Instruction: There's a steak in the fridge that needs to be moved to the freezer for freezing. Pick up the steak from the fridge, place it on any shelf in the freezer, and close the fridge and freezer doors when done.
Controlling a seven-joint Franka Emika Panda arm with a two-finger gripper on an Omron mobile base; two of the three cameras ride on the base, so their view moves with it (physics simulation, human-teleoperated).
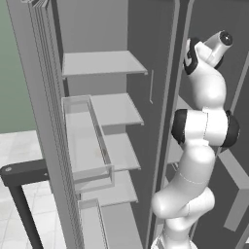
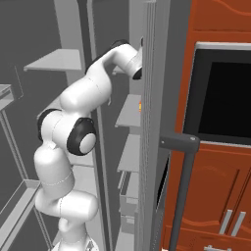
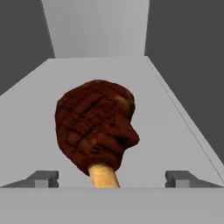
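Up close in the hand view, the steak (image 3: pixel 94 129) lay on a pale grey shelf (image 3: pixel 39 127), its dark red-brown, grill-marked lump filling the middle and its tan bone end pointing back toward the camera. The end effector (image 3: pixel 113 179) stood wide open, one dark fingertip (image 3: pixel 43 178) off to each side of that bone end, both clear of the meat and touching nothing. The shelf ran away to a pale back wall, with darker side walls flanking it.

From the left base view, the white arm (image 1: pixel 202 126) climbed up and reached into the compartment on the right, past the centre divider. The other compartment (image 1: pixel 104 97) stood open beside it, its grey shelves stacked one above another, and its door (image 1: pixel 46 121) swung out on the left carrying clear bins (image 1: pixel 85 141).

From the right base view, the arm bent into the unit behind an open door's edge (image 2: pixel 147 127), with a wood cabinet and dark oven panel (image 2: pixel 220 93) just beyond.
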